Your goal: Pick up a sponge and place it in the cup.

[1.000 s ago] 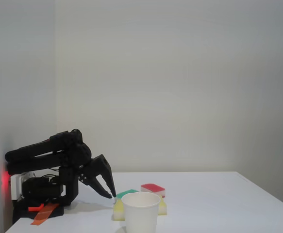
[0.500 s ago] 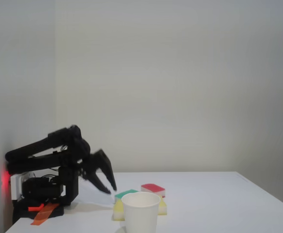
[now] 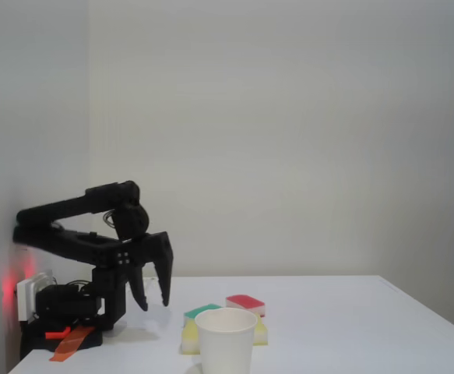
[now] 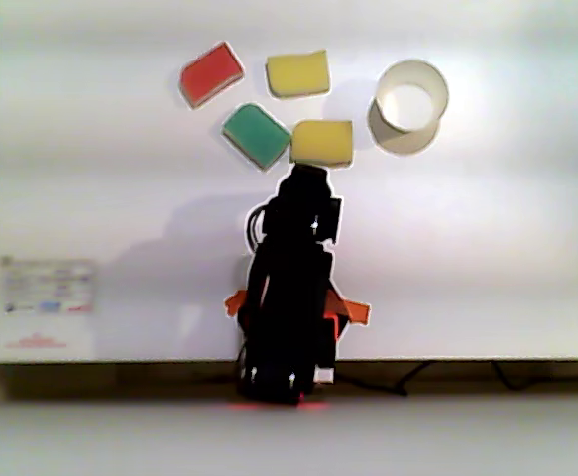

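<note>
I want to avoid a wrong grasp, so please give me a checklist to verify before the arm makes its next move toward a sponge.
1. Claw open and empty: ok, the fingers are apart with nothing between them in the fixed view.
2. Claw clear of the table: ok, the tips hang above it.
3. Target sponge free to grasp: ok, it lies flat just ahead of the arm, touching only the corner of the green sponge.
4. Claw centred over that sponge: cannot tell, the arm hides the claw from above.
5. Cup upright, mouth open: ok.
6. Cup empty: ok, nothing shows inside.
</note>
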